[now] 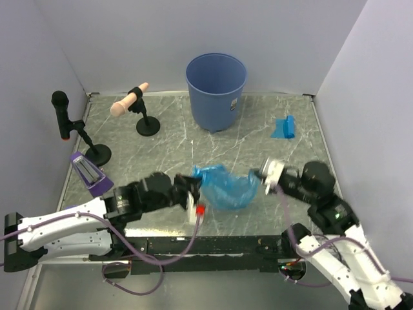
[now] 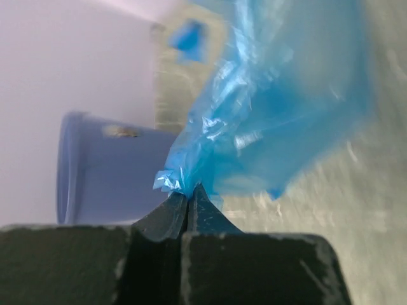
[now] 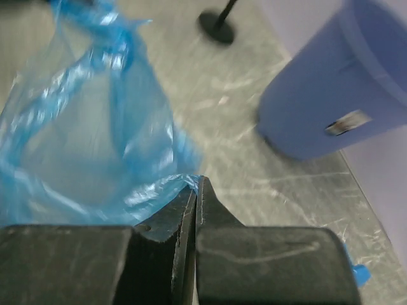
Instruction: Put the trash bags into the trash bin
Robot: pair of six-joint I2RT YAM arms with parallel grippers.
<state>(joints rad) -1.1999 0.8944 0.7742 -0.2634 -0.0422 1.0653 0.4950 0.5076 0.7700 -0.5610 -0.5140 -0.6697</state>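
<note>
An opened translucent blue trash bag (image 1: pixel 224 186) hangs stretched between my two grippers over the front middle of the table. My left gripper (image 1: pixel 195 184) is shut on its left edge, seen in the left wrist view (image 2: pixel 188 188) with the film (image 2: pixel 280 108) bunched at the tips. My right gripper (image 1: pixel 263 177) is shut on its right edge, seen in the right wrist view (image 3: pixel 196 184) with the film (image 3: pixel 82 146). A small folded blue trash bag (image 1: pixel 283 127) lies at the right rear. The blue trash bin (image 1: pixel 216 90) stands upright at the back centre.
Two black stands are at the left: one (image 1: pixel 143 113) holding a tan handle, one (image 1: pixel 80 132) holding a black microphone. A purple object (image 1: pixel 89 173) lies at the left edge. Grey walls enclose the table.
</note>
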